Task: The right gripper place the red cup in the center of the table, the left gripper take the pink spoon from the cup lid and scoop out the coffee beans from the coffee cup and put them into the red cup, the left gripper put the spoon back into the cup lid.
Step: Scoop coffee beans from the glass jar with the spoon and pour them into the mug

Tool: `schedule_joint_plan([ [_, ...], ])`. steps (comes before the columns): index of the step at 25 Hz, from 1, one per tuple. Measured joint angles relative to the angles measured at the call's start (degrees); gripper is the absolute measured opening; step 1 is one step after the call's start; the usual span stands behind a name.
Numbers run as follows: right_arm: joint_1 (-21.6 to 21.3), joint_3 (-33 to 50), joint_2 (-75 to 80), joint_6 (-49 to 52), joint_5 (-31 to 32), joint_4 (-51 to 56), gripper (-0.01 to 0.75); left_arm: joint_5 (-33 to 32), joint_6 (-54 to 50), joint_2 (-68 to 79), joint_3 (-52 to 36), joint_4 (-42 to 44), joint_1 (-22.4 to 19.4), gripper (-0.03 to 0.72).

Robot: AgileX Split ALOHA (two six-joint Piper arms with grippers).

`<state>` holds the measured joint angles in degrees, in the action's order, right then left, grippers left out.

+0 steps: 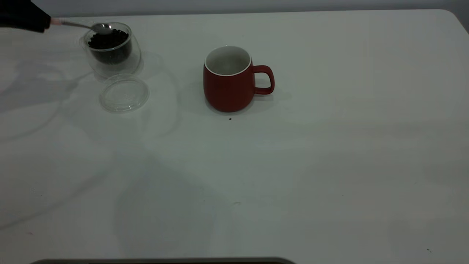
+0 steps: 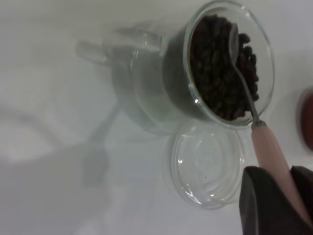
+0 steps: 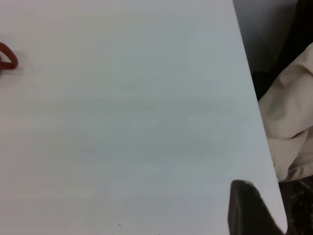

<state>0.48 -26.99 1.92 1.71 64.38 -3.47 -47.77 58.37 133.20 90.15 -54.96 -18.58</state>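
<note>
Two vessels stand on the table (image 1: 329,165): the red cup (image 1: 228,85) near its center, upright and empty, and the coffee cup (image 1: 111,49) of coffee beans (image 2: 220,73) at far left, with the cup lid (image 1: 124,92) just beside it. The left gripper (image 2: 276,200) has its jaws closed on the pink spoon (image 2: 270,149) handle, the bowl resting over the beans. Of the right gripper (image 3: 252,210) only one finger shows at the table edge; its jaws are partly open.
</note>
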Motion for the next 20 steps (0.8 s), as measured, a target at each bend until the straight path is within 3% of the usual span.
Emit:
schedule_joint_plan([
  [20,0.0,0.0,0.0,0.0,0.0,0.0,0.239,-1.75,2.87,6.31,0.0,-7.64,0.0,0.121],
])
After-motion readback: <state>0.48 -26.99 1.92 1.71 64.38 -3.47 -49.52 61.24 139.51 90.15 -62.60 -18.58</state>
